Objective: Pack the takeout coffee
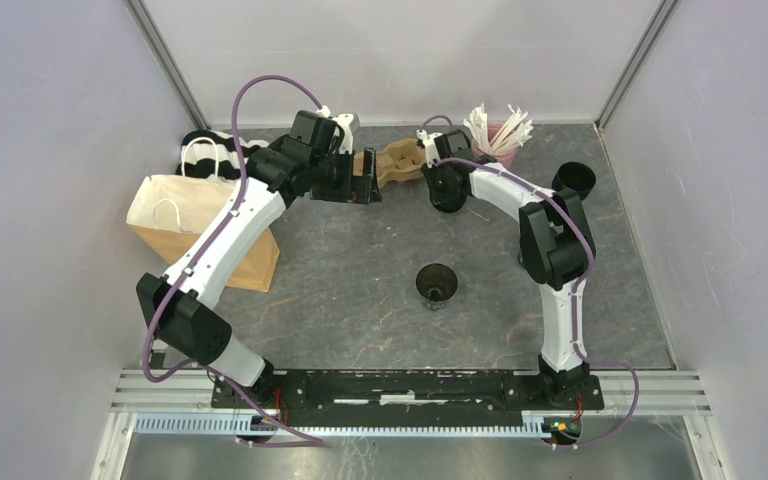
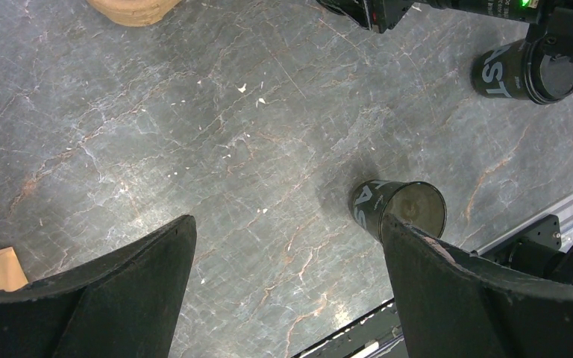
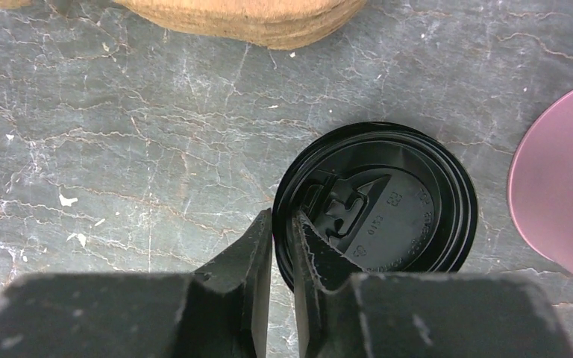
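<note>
Grey counter (image 1: 350,300) holds the black lid (image 3: 388,201) near its far edge, rim pinched by the right tool (image 3: 281,221), unlidded cup (image 1: 437,283) toward the near edge at mid-counter; left tool (image 2: 287,224) gapes wide.

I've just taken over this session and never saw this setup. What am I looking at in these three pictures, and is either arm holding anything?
Two white robot arms are bolted at the near table edge. The wide picture looks down from above; the other two come from cameras on each wrist. On the table: a paper bag, a brown carrier tray, a pink cup of sticks and three black cups. The left end effector hangs open, empty. The right end effector pinches the rim of a black lid.
</note>
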`<state>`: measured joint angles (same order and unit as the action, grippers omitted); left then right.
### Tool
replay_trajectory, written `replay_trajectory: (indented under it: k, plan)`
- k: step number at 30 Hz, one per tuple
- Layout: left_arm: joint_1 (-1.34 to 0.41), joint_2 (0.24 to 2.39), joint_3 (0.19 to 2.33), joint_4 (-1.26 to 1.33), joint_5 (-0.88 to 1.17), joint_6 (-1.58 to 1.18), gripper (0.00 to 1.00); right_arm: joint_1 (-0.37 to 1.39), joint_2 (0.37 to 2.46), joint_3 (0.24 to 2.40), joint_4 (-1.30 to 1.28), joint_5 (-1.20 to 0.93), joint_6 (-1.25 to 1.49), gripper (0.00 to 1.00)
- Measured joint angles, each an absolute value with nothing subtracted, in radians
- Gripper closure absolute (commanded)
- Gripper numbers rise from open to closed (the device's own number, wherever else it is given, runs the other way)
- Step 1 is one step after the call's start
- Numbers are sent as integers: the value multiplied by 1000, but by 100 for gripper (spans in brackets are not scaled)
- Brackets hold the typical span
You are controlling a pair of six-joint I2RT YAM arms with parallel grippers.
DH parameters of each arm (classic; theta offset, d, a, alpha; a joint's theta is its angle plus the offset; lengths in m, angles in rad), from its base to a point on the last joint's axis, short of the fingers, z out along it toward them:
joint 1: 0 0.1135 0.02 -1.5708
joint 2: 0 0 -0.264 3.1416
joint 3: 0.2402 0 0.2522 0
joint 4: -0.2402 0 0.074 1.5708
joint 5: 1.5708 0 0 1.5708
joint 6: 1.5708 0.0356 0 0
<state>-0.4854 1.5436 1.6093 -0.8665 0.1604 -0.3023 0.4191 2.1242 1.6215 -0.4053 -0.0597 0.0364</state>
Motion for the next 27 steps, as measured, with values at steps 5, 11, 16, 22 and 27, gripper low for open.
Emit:
replay_trajectory:
  k: [5, 11, 16, 22, 27]
  plan:
    - [-485, 1544, 1609, -867, 160, -302, 0, 419, 2126, 1643, -413, -48, 36, 86]
    - [-485, 1544, 1609, -868, 160, -302, 0, 419, 2117, 1668, -436, -49, 37, 94]
    - [-485, 1522, 1599, -860, 173, -302, 0, 418, 2019, 1650, -460, -60, 39, 100]
    - [-485, 1432, 1544, -847, 226, -305, 0, 399, 1798, 1594, -465, -186, 92, 100]
    - [-485, 1390, 1539, -799, 299, -356, 0, 372, 1580, 1427, -331, -424, 288, 100]
